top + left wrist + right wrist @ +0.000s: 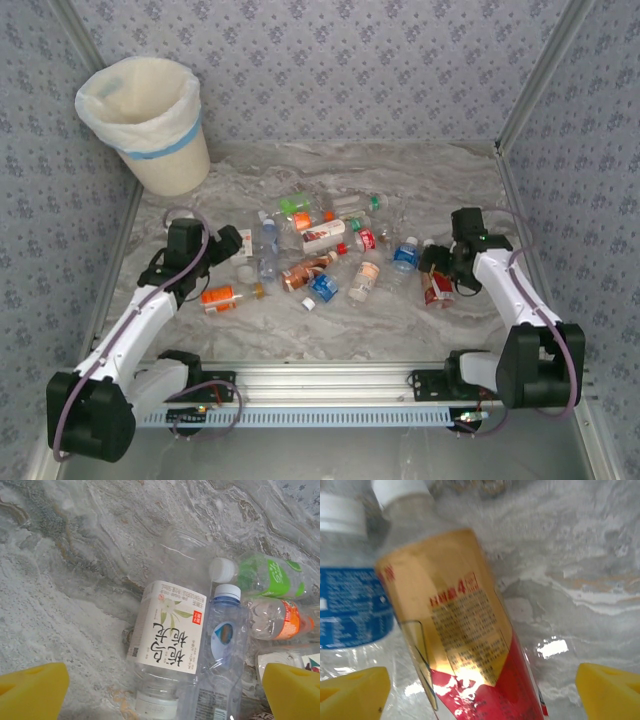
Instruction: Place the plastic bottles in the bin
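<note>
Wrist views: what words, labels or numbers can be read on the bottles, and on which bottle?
"4": in the red heading on the gold-and-red bottle; its other print is blurred.
Large dark Chinese characters, sideways, on the cream-label bottle: not reliably readable.
Print on the blue-label bottle and green-label bottle: too blurred.
</note>
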Available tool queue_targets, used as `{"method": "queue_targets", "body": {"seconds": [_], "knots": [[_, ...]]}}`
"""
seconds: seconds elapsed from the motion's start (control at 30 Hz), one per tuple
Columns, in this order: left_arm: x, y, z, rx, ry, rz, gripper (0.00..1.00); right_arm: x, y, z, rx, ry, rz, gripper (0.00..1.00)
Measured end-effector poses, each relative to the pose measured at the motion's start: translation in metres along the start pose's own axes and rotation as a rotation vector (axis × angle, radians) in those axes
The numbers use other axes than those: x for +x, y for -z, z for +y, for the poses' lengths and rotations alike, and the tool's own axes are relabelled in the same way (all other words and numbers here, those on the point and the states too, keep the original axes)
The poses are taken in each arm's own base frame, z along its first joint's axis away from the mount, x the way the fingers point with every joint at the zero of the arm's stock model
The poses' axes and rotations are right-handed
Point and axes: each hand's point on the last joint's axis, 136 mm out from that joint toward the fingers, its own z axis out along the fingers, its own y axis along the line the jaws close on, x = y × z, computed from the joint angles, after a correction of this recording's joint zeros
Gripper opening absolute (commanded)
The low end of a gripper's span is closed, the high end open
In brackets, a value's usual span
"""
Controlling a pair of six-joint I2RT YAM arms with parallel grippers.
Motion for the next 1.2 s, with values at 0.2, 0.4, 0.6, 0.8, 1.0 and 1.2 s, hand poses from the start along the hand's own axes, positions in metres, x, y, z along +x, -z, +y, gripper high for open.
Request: {"method": "queue_targets", "body": {"seconds": [0.2, 0.4, 0.6, 0.8, 1.0, 1.2], "knots": [[0.004, 0.001, -0.006, 0.027, 0.004, 0.034, 0.99, 0.017, -0.017, 0.004, 0.021, 0.035, 0.090, 0.93], [0.006, 0.002, -0.025, 0.126, -0.003, 0.062, 0.99, 0.025, -0.029, 0.009, 0.060, 0.072, 0.112, 0.91], [0.010, 0.006, -0.046, 0.246, -0.033, 0.076, 0.99, 0.038, -0.041, 0.000, 0.084, 0.039, 0.127, 0.75], [0.015, 0.014, -0.071, 0.350, -0.080, 0.084, 0.99, 0.028, -0.032, -0.003, 0.100, 0.028, 0.058, 0.66], [0.014, 0.018, -0.103, 0.497, -0.073, 0.097, 1.00, 0.001, 0.011, 0.008, 0.092, 0.060, -0.139, 0.62], [0.016, 0.010, -0.143, 0.633, -0.063, 0.175, 0.99, -0.031, 0.073, 0.103, -0.216, 0.243, -0.386, 0.62]]}}
